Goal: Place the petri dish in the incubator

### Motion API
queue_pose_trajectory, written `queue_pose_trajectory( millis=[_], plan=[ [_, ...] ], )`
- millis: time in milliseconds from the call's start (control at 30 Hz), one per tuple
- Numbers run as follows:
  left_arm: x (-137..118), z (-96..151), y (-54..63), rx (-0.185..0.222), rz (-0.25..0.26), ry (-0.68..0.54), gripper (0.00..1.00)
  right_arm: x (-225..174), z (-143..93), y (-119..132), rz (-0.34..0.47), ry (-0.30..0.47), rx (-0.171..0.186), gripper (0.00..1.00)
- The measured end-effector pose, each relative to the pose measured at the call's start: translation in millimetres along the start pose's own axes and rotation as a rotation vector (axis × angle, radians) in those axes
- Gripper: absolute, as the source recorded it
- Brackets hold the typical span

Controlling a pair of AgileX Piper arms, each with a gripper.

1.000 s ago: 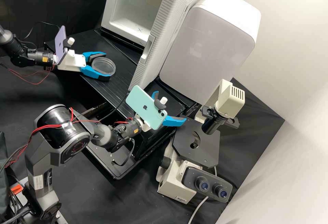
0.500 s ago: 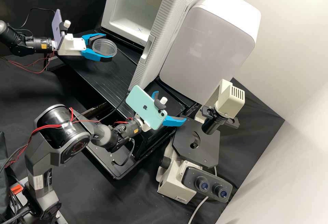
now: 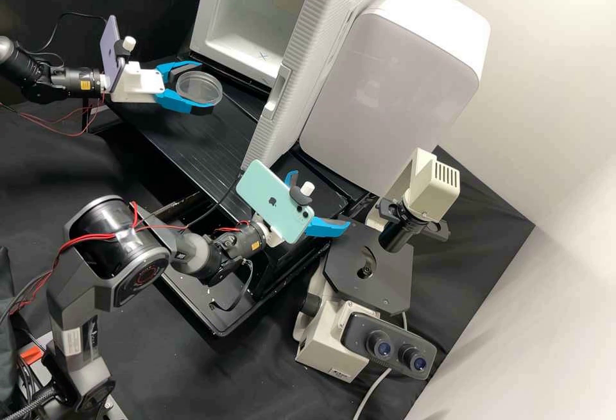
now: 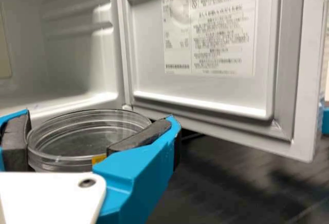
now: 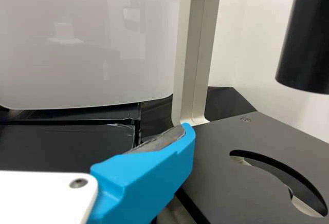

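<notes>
A clear round petri dish (image 3: 199, 88) hangs above the black platform (image 3: 212, 144), just in front of the white incubator's open chamber (image 3: 244, 16). My left gripper (image 3: 204, 88) is shut on the dish, one blue finger on each side of its rim. The left wrist view has the dish (image 4: 82, 139) between my left gripper's (image 4: 85, 136) dark pads, the incubator interior (image 4: 61, 59) straight behind it and the opened door (image 4: 216, 49) beside it. My right gripper (image 3: 324, 211) stays open and empty at the microscope stage (image 3: 369, 266); one of its fingers (image 5: 154, 157) hovers by the stage edge.
The incubator door (image 3: 308, 54) swings out towards the bench's middle. A large white box (image 3: 398, 86) stands behind the microscope (image 3: 359, 336). The microscope's black condenser (image 5: 308, 34) hangs over the stage hole (image 5: 277, 175). Red cables trail from both arms.
My left gripper has lifted the petri dish and carried it towards the incubator opening, most of it in the first half second. The right arm has kept still.
</notes>
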Motion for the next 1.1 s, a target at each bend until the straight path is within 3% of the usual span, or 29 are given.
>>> queue_pose_trajectory(
  millis=[200,533,700,967,1100],
  plan=[
    [13,-9,12.8,-0.006,0.034,0.037,0.0,0,0,0,0.0,0.0,0.0,1.0],
    [42,-29,21.6,-0.02,0.016,0.118,0.0,0,0,0,0.0,0.0,0.0,1.0],
    [58,-34,30.8,-0.034,0.024,0.145,0.0,0,0,0,0.0,0.0,0.0,1.0],
    [80,-41,42.3,-0.016,0.032,0.18,0.0,0,0,0,0.0,0.0,0.0,1.0],
    [91,-46,45.0,-0.033,0.029,0.2,0.0,0,0,0,0.0,0.0,0.0,1.0]
  ],
)
